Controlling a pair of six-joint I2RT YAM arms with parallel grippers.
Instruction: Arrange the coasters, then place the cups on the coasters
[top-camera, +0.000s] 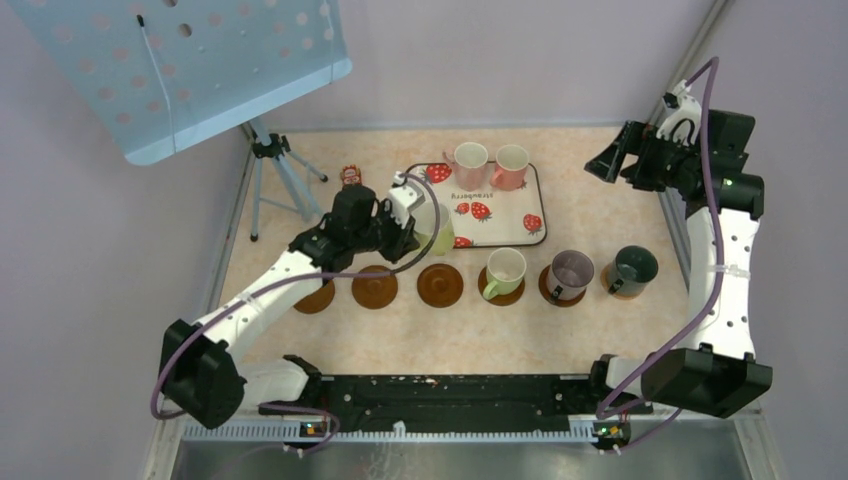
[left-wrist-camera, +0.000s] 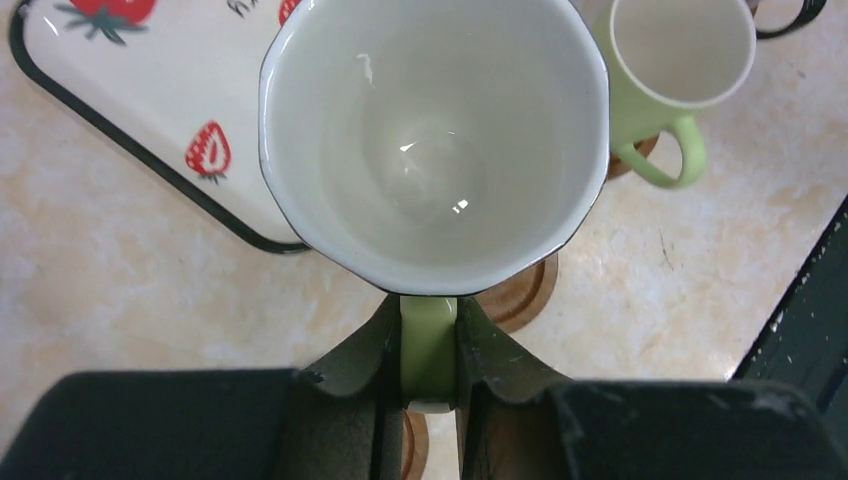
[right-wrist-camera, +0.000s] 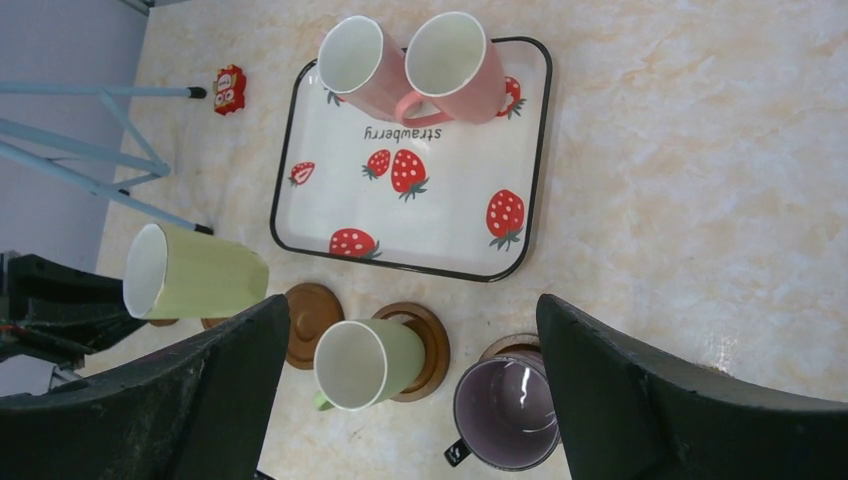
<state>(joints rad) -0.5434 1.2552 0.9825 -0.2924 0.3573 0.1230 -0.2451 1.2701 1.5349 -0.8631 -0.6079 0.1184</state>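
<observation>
1. While my left tool (left-wrist-camera: 428, 350) pinches the handle of a light green ceramic cup (left-wrist-camera: 435, 140), that cup hangs above the near corner of the white strawberry-print rectangular tray (left-wrist-camera: 120, 110).
2. A bare round brown wooden coaster (left-wrist-camera: 520, 295) lies beneath it on the tabletop (left-wrist-camera: 120, 300).
3. My right tool (top-camera: 606, 163) is spread wide, empty, well apart.
4. Two pink cups (top-camera: 468, 163) stand on the tray.

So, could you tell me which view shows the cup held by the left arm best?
Left wrist: the held cup fills the frame, its handle pinched by the left gripper. Right wrist shows its green side; top view partly hides it behind the gripper.
</observation>
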